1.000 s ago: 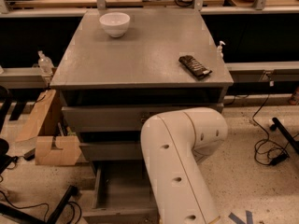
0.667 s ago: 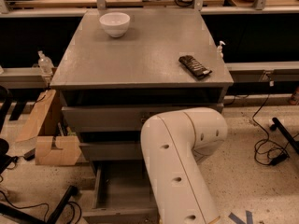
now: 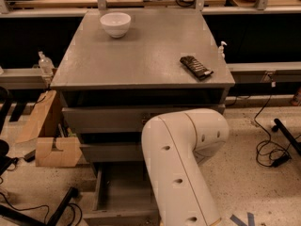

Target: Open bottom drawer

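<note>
Pincer: out of sight, hidden behind my arm (image 3: 181, 164) low at the front of the cabinet (image 3: 141, 60). I cannot tell whether it is wide, narrow or holding anything.

Bottom drawer (image 3: 123, 189): lowest of the cabinet's three. It stands pulled out toward me with its plain grey inside showing. Its knob is hidden.

Middle drawer (image 3: 110, 152), top drawer (image 3: 103, 119): above it, far less extended.

Bowl (image 3: 115, 24), dark flat slab (image 3: 196, 67): on the cabinet's top, well apart.

Cardboard box (image 3: 56, 150): on the floor beside the cabinet.

Handling note: I judge the pull nearly or fully done. Any last travel should run straight out from the cabinet, level, with no lift or twist. I would then back the pincer off squarely so the drawer is not nudged shut.
</note>
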